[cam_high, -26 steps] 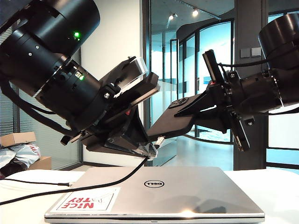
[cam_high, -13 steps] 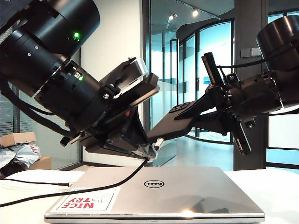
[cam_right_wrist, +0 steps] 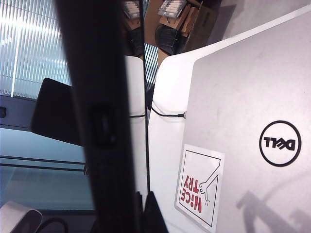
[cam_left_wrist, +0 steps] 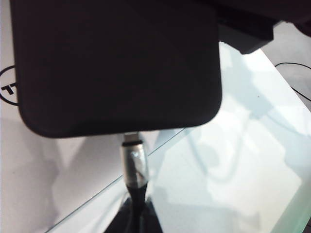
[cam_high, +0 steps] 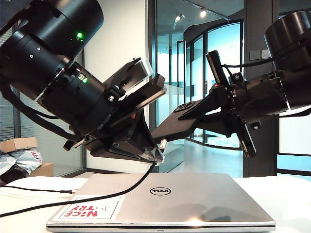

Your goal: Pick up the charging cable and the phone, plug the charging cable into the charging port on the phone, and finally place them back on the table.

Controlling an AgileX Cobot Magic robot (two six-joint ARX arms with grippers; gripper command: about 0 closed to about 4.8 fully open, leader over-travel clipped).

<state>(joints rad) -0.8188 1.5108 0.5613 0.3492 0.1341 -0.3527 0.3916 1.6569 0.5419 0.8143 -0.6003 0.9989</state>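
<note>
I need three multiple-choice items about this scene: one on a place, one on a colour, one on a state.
1. Where is the phone?
A. held above the laptop
B. flat on the table
C. under the laptop

2. What colour are the letters on the laptop's sticker?
A. blue
B. red
C. green

3. How is the left end effector?
A. wide open
B. shut on the charging cable
C. out of view

Key: 1 A, the right end effector holds it in the air; 2 B, red print; 3 B, the plug sits at the phone's edge.
</note>
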